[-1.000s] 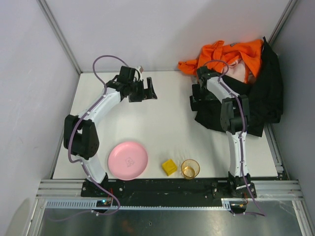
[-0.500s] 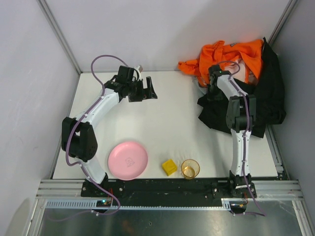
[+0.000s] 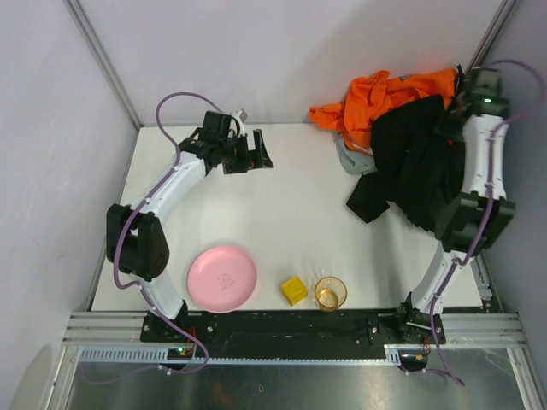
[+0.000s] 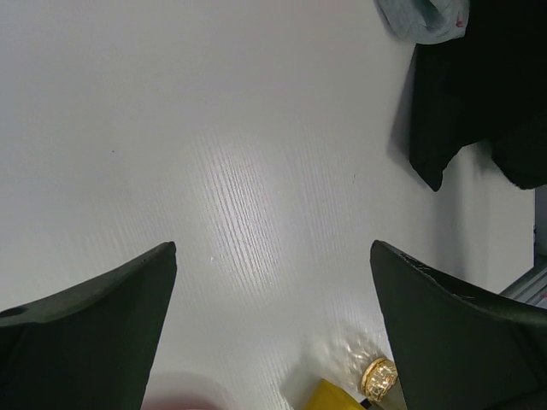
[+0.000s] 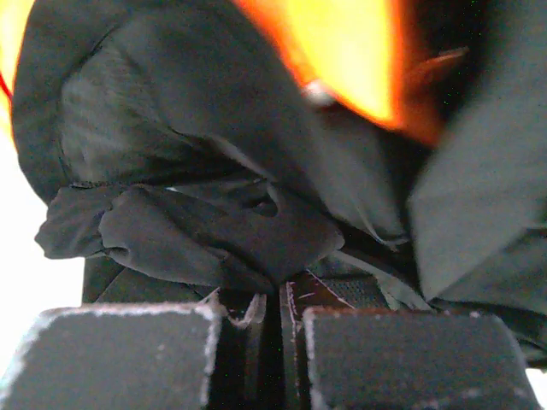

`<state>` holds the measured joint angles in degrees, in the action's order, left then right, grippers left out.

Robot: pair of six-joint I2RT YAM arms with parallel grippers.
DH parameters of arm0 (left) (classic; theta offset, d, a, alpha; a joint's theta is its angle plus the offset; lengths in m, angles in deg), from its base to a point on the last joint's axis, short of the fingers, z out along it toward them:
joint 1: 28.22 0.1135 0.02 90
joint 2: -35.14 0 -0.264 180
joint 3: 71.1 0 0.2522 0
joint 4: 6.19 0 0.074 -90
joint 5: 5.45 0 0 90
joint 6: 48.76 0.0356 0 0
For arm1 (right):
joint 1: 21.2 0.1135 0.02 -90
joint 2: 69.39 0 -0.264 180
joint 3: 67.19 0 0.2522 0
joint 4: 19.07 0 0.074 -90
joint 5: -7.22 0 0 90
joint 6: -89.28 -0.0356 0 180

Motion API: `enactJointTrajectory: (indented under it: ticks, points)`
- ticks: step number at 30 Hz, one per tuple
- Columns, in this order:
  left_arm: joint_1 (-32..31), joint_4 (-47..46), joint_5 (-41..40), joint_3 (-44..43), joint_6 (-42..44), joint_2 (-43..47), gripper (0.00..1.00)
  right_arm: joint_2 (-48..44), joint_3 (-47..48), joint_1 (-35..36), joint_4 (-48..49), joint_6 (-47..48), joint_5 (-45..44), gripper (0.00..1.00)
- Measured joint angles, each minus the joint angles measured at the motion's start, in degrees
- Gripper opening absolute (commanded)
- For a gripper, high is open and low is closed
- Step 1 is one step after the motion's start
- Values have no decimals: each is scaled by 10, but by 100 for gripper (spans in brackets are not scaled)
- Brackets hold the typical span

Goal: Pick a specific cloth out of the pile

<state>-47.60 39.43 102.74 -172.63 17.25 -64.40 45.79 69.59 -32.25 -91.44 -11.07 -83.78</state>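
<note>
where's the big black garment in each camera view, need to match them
Top external: black garment at the right rear.
Left wrist: upper right corner.
Right wrist: fills most of the frame.
Shared landmark: grey cloth at its left edge in top external, at the top edge in left wrist; right wrist shows the orange garment instead.

1. No text, label, brand, number or sign can be read in any of the views.
2. The round pink plastic plate (image 3: 222, 278) on the white bench (image 3: 282, 213) bears a faint raised mark at its centre. It is too small and too pale to make out as letters or a logo.
</note>
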Motion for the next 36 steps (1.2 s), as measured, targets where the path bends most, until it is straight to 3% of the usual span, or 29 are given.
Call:
enactJointTrajectory:
  ticks: [8, 12, 18, 21, 26, 28, 31, 36]
  points:
    - [12, -1, 0, 0, -5, 0, 100, -68, 69, -150, -2, -49, 77, 0]
    - [14, -7, 2, 0, -10, 0, 100, -74, 57, -161, -1, -57, 99, 0]
    - [15, -14, 14, 0, -16, 0, 100, -77, -38, -140, 3, -51, 106, 4]
    - [16, -18, 17, 0, -18, 0, 100, -63, -75, -121, -10, -39, 96, 17]
    - [17, -22, 20, 0, -22, 0, 100, -40, -110, -100, -22, -28, 92, 73]
    - [18, -22, 21, 0, -25, 0, 100, -43, -124, -96, -24, -25, 92, 87]
    - [21, -25, 25, 0, -28, 0, 100, -59, -138, -90, -19, -26, 87, 97]
    - [23, -31, 31, 0, -30, 0, 100, -124, -144, -83, -7, -39, 75, 99]
